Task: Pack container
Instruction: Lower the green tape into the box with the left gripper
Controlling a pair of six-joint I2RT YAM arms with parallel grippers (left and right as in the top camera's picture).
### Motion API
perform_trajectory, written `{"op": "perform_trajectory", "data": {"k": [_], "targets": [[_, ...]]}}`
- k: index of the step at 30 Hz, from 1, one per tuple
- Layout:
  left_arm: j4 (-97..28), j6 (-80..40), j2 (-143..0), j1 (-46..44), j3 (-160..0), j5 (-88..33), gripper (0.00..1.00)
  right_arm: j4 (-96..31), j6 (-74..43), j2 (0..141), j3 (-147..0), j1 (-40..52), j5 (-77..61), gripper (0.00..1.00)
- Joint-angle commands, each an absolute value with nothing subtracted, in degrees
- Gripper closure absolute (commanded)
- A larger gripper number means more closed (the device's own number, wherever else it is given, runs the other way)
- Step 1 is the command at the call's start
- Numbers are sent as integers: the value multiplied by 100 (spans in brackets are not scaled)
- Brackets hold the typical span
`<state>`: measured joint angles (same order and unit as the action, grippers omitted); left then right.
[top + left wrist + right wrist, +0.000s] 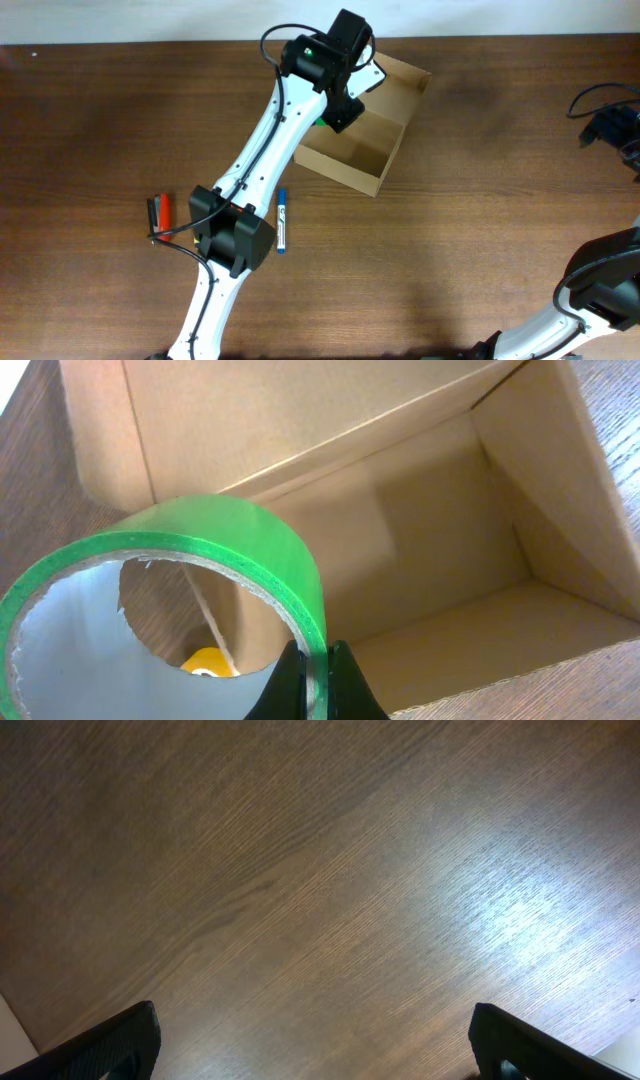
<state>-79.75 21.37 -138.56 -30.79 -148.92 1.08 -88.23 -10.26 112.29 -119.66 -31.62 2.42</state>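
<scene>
With the left gripper (313,663) clamped on the wall of the green tape roll (200,545), the container (430,540) gapes just below and ahead of it. The right gripper (315,1045), jaws apart, hangs well away over the table (300,870).

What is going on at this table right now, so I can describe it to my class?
The left claw grips a green tape roll by its wall and holds it over the open cardboard box, not yet released. A blue pen and a few red-and-black items, likely pens, lie on the table beside that arm. The right claw hangs open above the table, holding nothing.
</scene>
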Motion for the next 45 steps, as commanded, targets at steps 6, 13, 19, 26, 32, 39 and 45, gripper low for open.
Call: {"op": "perform_trajectory", "data": {"k": [6,13,19,26,32,39,45], "targets": [[-7909,2060,-14123,-3144,-14862,14,98,-8761,-989,11229,-11942,-3153,189,1],[-7887,2060,-14442,-3133,-14757,-220,98,-8761,-989,11229,-11942,-3153,191,1],[-7752,2060,-14464,-3133,-14392,-217,98,-8739,-989,11229,-11942,-3153,189,1],[-7730,2062,-14433,-3253,-14355,143,98,-8672,-991,11279,-11942,-3153,187,1],[-7673,2062,-14344,-3310,-14376,283,98,-8676,-991,11358,-11942,-3153,161,1],[-7605,2093,-14156,-3415,-14446,480,98,-8654,-989,11373,-11942,-3153,40,1],[-7585,2106,-13933,-3452,-14667,587,99,-8654,-989,11373,-11942,-3153,40,0]]}}
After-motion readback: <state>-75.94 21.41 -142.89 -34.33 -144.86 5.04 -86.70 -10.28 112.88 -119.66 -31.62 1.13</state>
